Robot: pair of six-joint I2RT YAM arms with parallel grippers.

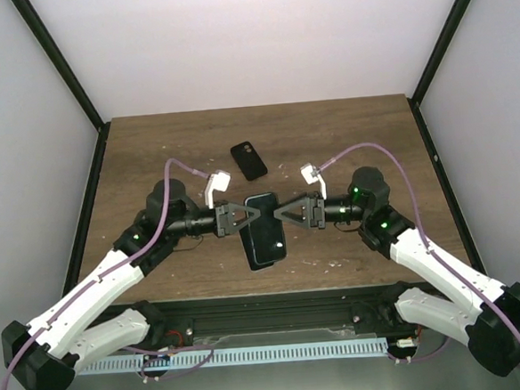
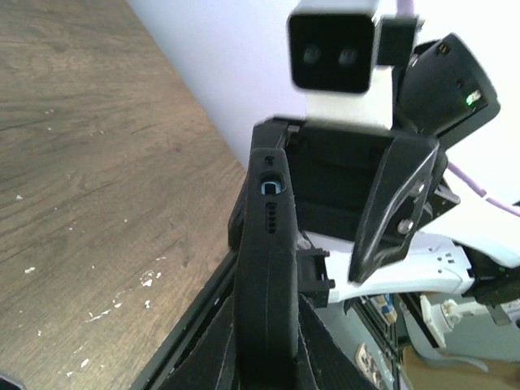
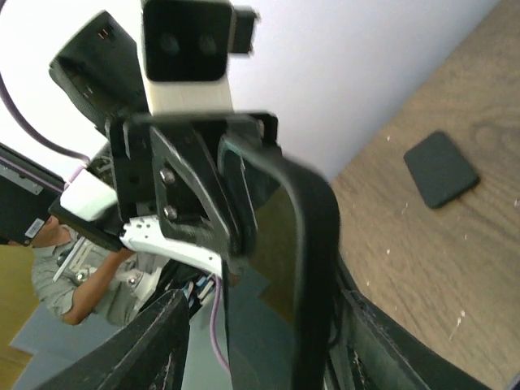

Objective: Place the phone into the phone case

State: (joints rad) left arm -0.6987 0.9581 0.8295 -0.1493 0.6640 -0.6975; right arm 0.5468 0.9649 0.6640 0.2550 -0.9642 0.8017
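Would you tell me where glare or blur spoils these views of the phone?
Top external: sharp, one small glare spot on the phone screen. Left wrist: the phone's near edge is soft; the table grain is crisper. Right wrist: the phone's rim is smeared, the wall behind washed out, the black cover fairly clear.
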